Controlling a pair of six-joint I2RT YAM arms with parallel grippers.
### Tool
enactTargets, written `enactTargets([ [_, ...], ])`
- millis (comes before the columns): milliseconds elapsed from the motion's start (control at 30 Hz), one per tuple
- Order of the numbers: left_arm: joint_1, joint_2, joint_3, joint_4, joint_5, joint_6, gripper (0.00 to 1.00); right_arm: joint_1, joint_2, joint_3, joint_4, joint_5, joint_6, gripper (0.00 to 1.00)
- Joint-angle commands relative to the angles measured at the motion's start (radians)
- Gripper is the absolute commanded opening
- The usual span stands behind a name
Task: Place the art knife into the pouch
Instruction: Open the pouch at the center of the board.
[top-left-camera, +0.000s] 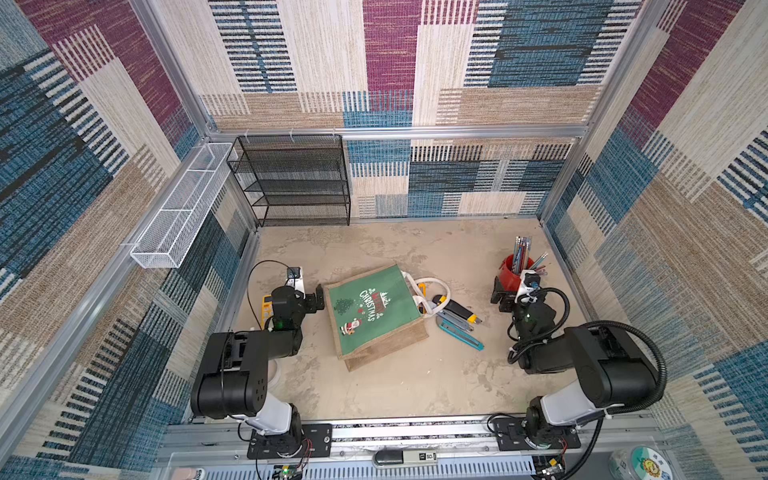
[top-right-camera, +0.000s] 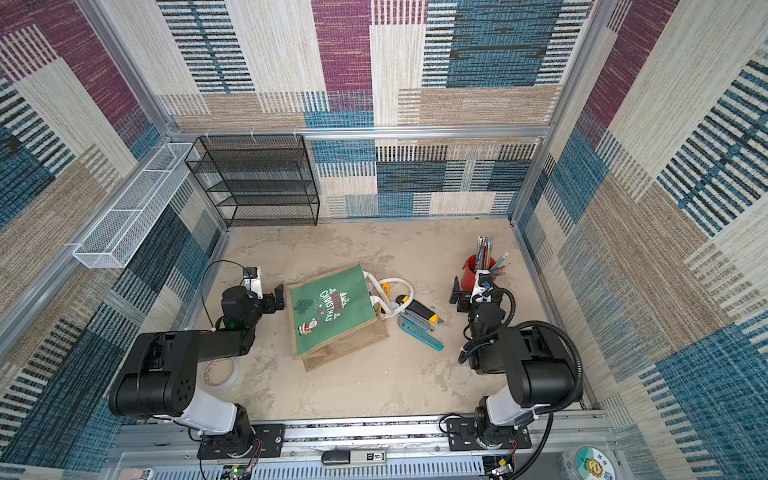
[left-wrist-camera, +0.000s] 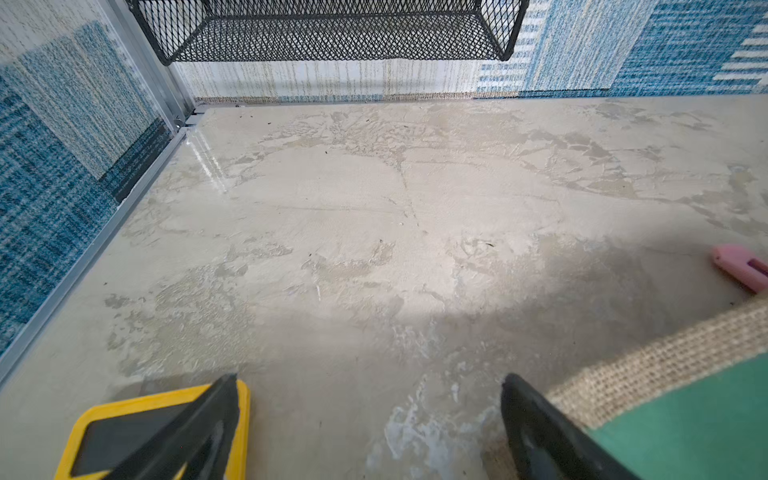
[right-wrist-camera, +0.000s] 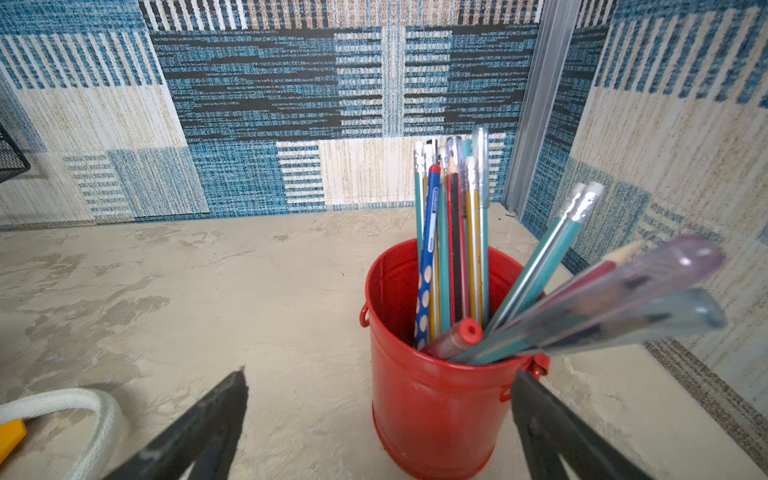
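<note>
The pouch (top-left-camera: 374, 311) lies on its side in the middle of the desk (top-left-camera: 415, 386). Its green face is up, and its mouth and white rope handles (top-left-camera: 432, 284) are turned to three o'clock. Just past the handles, three art knives lie on the desk outside the pouch: a black-and-yellow knife (top-left-camera: 455, 309), a grey knife (top-left-camera: 455, 323) and a teal knife (top-left-camera: 461, 336). They seem to touch, though I can't be sure from here. The left fingers (top-left-camera: 319, 297) stand wide apart at the pouch's nine o'clock, holding nothing. The right fingers (top-left-camera: 498, 293), likewise spread and empty, hover beyond the knives by a red bucket (top-left-camera: 512, 270) of pencils at two o'clock.
</note>
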Motion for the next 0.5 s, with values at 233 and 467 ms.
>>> enactTargets([
  [233,0.000,-0.003,0.003,0.002,0.016,-0.010,0.99,0.001,-0.001,0.003,0.031,-0.004,0.000,0.99],
  [467,0.001,-0.002,0.003,0.002,0.016,-0.010,0.99,0.001,0.000,0.005,0.028,-0.006,0.001,0.99],
])
